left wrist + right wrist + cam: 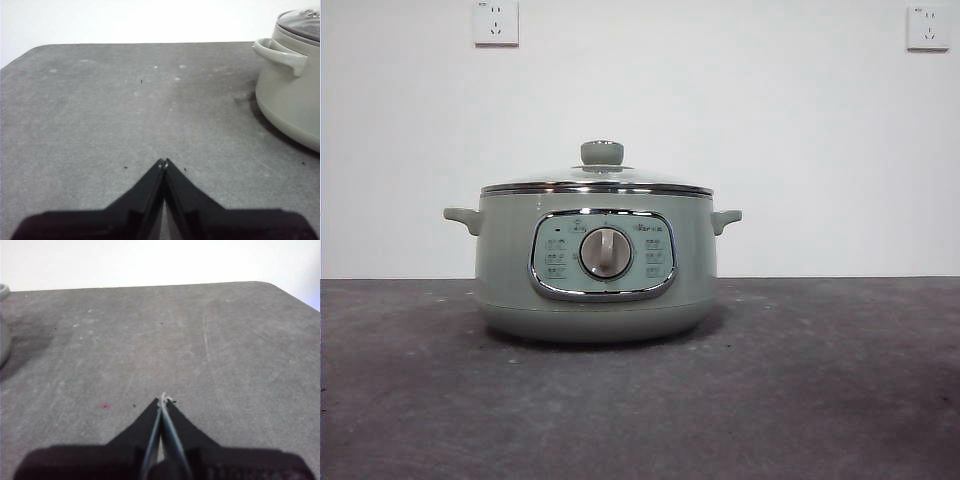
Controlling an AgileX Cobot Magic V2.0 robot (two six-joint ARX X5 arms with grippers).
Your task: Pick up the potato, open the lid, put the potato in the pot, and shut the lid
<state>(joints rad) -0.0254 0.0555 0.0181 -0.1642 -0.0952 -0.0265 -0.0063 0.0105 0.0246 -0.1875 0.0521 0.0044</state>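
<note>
Nearest my front camera sits the pot on the grey worktop, its lid seated on the rim. I see no potato in any view, so I cannot place it. Both tools wait off to the sides, left tool and right tool clenched on nothing. I judge the glass lid slippery, fragile and fairly heavy; the knob is the place to grip.

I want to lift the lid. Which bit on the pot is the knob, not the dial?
Find the green pot on the grey table. Its glass lid sits on top, with the knob in the middle: round and green, unlike the silver dial on the front.
</note>
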